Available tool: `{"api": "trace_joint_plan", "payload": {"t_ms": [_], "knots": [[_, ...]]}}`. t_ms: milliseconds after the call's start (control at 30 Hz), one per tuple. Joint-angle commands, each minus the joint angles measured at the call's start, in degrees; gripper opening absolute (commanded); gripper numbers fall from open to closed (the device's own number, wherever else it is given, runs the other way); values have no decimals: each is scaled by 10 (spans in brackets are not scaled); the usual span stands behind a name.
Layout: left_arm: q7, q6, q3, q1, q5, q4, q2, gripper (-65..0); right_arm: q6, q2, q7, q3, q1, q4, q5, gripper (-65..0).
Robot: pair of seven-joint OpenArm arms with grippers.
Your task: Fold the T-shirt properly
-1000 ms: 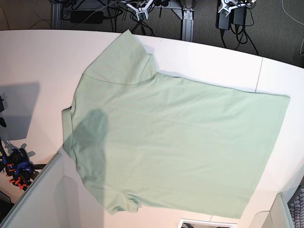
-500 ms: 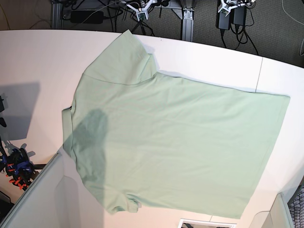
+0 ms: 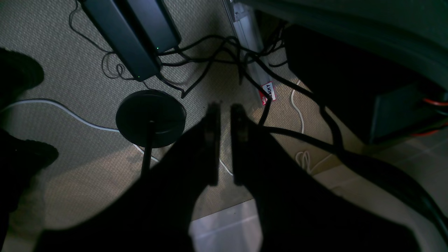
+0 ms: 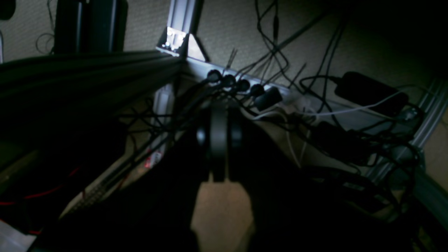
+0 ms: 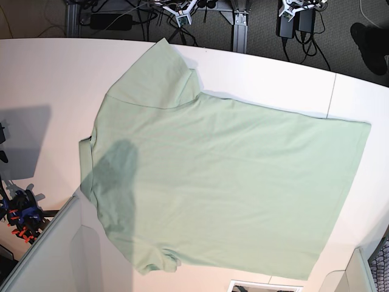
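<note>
On the white surface in your base view, the T-shirt lay spread flat and unfolded, pale mint green, taking up most of the middle. One sleeve pointed toward the far edge of the surface, and the other sleeve lay bunched a little near the close edge. The straight hem ran along the side of that view where your left arm sits. A soft dark shadow fell across the cloth near the shoulder end. Neither arm reached over the shirt in that view.

Your left wrist camera looked down past the left gripper at carpeted floor, with a round black stand base, two black power bricks and tangled cables below. Its fingers stood nearly together with only a thin slit between them, and they held nothing.

Your right wrist camera was dim. The right gripper hung in front of an aluminium frame and a mess of cords, with a black adapter off to one side. Its fingers were pressed together, with nothing between them. No part of the shirt showed in either wrist view.
</note>
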Motion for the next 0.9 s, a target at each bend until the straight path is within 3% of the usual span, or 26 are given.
{"api": "trace_joint_plan", "payload": {"t_ms": [0, 133, 333, 500, 633, 767, 867], "knots": [[2, 2, 1, 2, -1, 3, 0, -596, 0, 0, 7, 0, -2, 4, 0, -640], [59, 2, 1, 3, 4, 7, 0, -596, 0, 1, 7, 0, -2, 4, 0, -640], [55, -6, 0, 30, 27, 10, -19, -596, 9, 14, 7, 0, -35, 18, 0, -640], [9, -92, 0, 92, -3, 72, -53, -596, 64, 48, 7, 0, -107, 80, 3, -640], [-21, -139, -32, 153, -19, 169, -87, -596, 67, 80, 7, 0, -182, 166, 64, -640], [-12, -204, -117, 216, -48, 288, -108, -594, 67, 114, 4, 0, -262, 270, 134, -640], [49, -204, -185, 257, -96, 380, -112, -553, 67, 141, 2, 0, -321, 352, 162, -640]]}}
